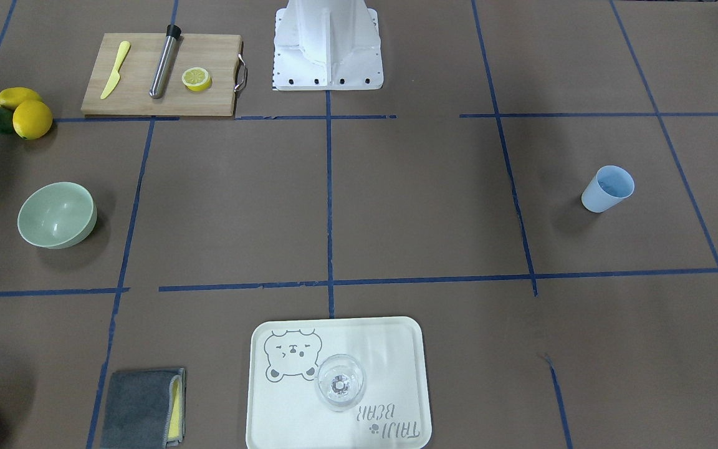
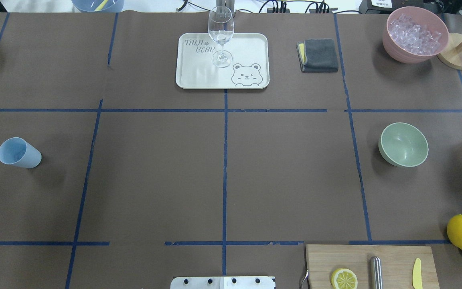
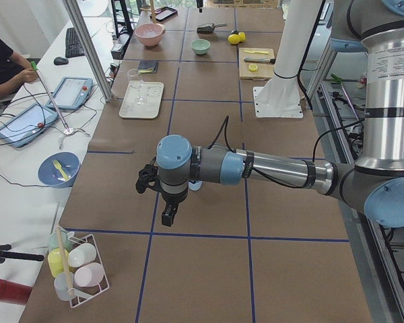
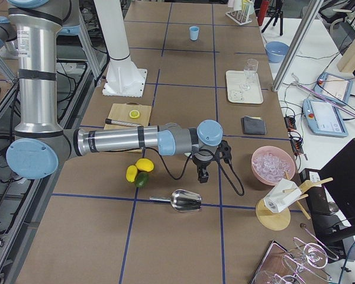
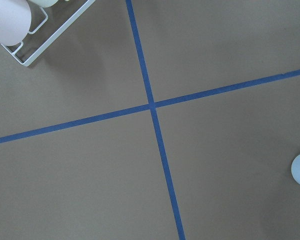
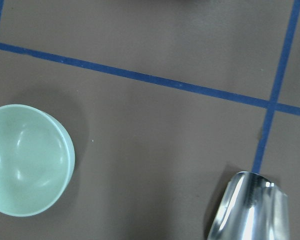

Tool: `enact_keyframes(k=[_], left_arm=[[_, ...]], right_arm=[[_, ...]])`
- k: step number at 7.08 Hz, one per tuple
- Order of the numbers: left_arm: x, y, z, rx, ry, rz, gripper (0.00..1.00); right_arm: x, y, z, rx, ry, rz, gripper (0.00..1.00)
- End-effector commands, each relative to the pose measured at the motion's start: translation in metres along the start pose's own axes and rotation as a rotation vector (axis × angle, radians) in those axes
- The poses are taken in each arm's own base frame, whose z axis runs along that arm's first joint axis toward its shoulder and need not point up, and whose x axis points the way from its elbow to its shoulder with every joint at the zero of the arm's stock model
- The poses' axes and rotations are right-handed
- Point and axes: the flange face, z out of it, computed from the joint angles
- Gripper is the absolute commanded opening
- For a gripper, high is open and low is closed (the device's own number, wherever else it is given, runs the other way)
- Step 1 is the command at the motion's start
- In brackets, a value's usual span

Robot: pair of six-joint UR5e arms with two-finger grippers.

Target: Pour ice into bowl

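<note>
Now, stage: not begun, by my judgement; the mint-green bowl (image 2: 403, 144) is bare inside.
Ice (image 2: 415, 31): heaped in the pink bowl (image 2: 405, 58) at the table's far right corner, well apart from the mint-green bowl.
Mint-green bowl, placement: upright, mouth up, on the robot's right half; nothing touches it, so it can be poured into freely.
Metal scoop (image 4: 186, 201): lies on its side at the right end of the table, near the lemons (image 4: 141, 168) and apart from both bowls. It is probably laid there as the ice tool, within the right arm's reach.
Right gripper (image 4: 202, 176): points down above the table, between the scoop and the pink bowl. Nothing seems to be in it. Only the side view shows it, so I cannot tell how wide the jaws stand.
Left gripper (image 3: 168, 217): points down over the left end, near the pale blue cup (image 2: 18, 152). Its jaw opening cannot be told either.
Next, judged: the right arm is the closer one to the scoop and the ice.
</note>
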Motion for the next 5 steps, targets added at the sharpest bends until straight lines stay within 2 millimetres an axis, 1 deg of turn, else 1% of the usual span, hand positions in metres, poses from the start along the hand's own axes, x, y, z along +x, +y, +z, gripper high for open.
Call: enact_keyframes(k=[1,2,3,4,5], left_arm=[[0.0,0.0,0.0,0.001,0.0,0.001,1.0],[0.0,0.0,0.0,0.001,0.0,0.001,1.0],[0.0,0.0,0.0,0.001,0.0,0.001,1.0],[0.0,-0.001,0.0,0.002,0.0,0.004,1.0],[0.0,-0.001,0.0,0.002,0.0,0.004,1.0]], right_arm=[[-0.054,-0.01,0.052,0.0,0.006,0.07,1.0],[-0.073,-0.01,0.074,0.004,0.018,0.068,1.0],[-0.084,-0.009,0.089,0.01,0.012,0.074,1.0],[-0.096,-0.01,0.108,0.03,0.005,0.102,0.99],[-0.084,-0.007,0.128,0.039,0.009,0.099,0.99]])
